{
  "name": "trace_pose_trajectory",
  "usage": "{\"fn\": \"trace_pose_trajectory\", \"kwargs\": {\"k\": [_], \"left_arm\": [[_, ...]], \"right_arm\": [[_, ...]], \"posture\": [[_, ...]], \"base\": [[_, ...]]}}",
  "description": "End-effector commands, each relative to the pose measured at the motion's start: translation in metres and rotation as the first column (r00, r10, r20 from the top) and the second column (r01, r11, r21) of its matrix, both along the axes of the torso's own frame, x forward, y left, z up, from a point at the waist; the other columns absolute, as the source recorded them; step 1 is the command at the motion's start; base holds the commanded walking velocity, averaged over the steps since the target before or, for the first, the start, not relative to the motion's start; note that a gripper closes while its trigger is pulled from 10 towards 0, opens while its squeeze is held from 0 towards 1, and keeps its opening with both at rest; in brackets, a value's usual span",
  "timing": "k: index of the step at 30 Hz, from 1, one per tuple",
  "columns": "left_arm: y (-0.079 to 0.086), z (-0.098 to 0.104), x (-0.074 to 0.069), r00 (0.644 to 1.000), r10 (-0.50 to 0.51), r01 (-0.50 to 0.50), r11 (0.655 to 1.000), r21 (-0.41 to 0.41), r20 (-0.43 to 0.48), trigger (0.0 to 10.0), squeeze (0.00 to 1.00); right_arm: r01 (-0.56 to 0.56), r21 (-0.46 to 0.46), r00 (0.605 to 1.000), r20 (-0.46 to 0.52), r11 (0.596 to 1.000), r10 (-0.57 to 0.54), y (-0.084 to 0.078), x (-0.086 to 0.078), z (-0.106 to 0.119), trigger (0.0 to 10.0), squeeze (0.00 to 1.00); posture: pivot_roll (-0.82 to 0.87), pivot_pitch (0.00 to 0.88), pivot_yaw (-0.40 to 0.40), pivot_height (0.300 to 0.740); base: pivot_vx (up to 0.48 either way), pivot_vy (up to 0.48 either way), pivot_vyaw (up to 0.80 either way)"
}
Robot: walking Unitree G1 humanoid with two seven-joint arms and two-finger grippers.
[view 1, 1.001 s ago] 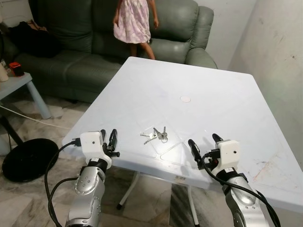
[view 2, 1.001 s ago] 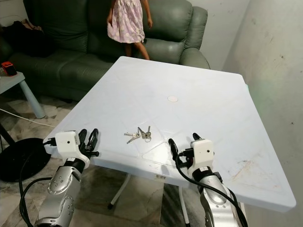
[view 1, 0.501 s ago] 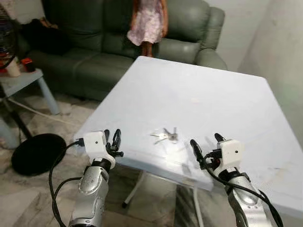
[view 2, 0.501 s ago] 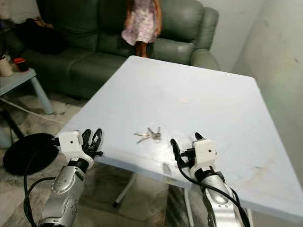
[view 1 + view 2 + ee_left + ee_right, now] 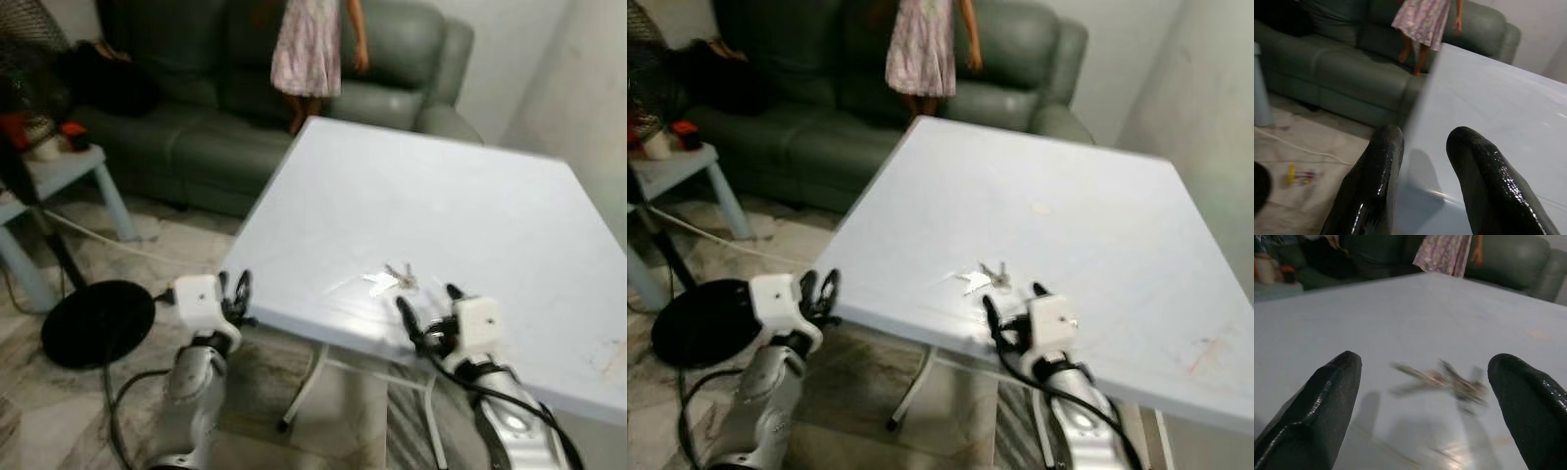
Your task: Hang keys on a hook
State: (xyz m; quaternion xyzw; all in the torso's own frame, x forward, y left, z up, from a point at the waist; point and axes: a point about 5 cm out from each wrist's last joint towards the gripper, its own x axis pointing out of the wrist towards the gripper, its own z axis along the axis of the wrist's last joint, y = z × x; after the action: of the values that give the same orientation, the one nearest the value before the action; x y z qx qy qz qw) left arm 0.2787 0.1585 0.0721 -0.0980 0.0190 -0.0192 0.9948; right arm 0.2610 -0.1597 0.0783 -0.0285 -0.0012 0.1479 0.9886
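A small bunch of silver keys lies flat on the white table, close to its near edge. My right gripper is open and hovers at that edge just short of the keys, a little to their right. Along its own fingers the keys lie blurred between the two spread black fingertips. My left gripper hangs off the table's left corner. Its fingers are a narrow gap apart and hold nothing. No hook can be made out.
A person in a pink dress stands by the green sofa beyond the table. A pale side table with small items and a black round base lie to the left. A wall runs along the right.
The camera has swung left, so the table sits further right in the picture. My right gripper now stands much closer to the keys. The person has shifted by the sofa.
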Motion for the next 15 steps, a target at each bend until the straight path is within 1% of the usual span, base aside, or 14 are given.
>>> {"fn": "trace_pose_trajectory", "kwargs": {"k": [1, 4, 8, 10, 11, 13, 15], "left_arm": [[-0.013, 0.004, 0.003, 0.999, -0.032, 0.032, 0.999, -0.014, 0.017, 10.0, 0.00], [-0.014, 0.005, 0.003, 0.999, -0.037, 0.037, 0.999, 0.010, 0.016, 10.0, 0.00], [-0.016, 0.005, 0.003, 0.998, -0.059, 0.059, 0.998, 0.021, 0.013, 10.0, 0.00], [-0.020, 0.005, 0.003, 0.996, -0.094, 0.094, 0.994, 0.056, 0.007, 10.0, 0.00], [-0.020, 0.005, 0.003, 0.996, -0.094, 0.094, 0.994, 0.056, 0.007, 10.0, 0.00], [-0.026, 0.006, 0.003, 0.989, -0.146, 0.145, 0.986, 0.087, 0.007, 10.0, 0.00], [-0.028, 0.006, 0.002, 0.986, -0.166, 0.164, 0.981, 0.101, 0.010, 10.0, 0.00]], "right_arm": [[0.027, -0.017, 1.000, 0.004, 0.999, -0.027, -0.011, -0.001, 0.002, 10.0, 0.00], [0.029, -0.019, 1.000, 0.004, 0.999, -0.029, -0.011, 0.000, 0.002, 10.0, 0.00], [0.078, -0.035, 0.997, -0.016, 0.996, -0.079, -0.013, 0.003, 0.001, 10.0, 0.00], [0.130, -0.081, 0.991, -0.027, 0.988, -0.133, -0.016, 0.008, 0.000, 10.0, 0.00], [0.130, -0.081, 0.991, -0.027, 0.988, -0.133, -0.016, 0.008, 0.000, 10.0, 0.00], [0.172, -0.094, 0.983, -0.055, 0.981, -0.178, -0.018, 0.015, 0.001, 10.0, 0.00], [0.183, -0.105, 0.979, -0.066, 0.978, -0.190, -0.019, 0.017, 0.001, 10.0, 0.00]], "posture": [[0.11, 0.000, -0.073, 0.736], [0.11, 0.000, -0.073, 0.736], [0.11, 0.000, -0.073, 0.736], [0.11, 0.000, -0.072, 0.736], [0.11, 0.000, -0.072, 0.736], [0.11, 0.000, -0.072, 0.736], [0.11, 0.000, -0.072, 0.736]], "base": [[0.000, 0.000, 0.00], [0.000, 0.000, 0.00], [0.000, 0.000, 0.00], [0.000, 0.000, 0.00], [0.000, 0.000, 0.00], [0.000, 0.000, 0.00], [0.000, 0.000, 0.00]]}}
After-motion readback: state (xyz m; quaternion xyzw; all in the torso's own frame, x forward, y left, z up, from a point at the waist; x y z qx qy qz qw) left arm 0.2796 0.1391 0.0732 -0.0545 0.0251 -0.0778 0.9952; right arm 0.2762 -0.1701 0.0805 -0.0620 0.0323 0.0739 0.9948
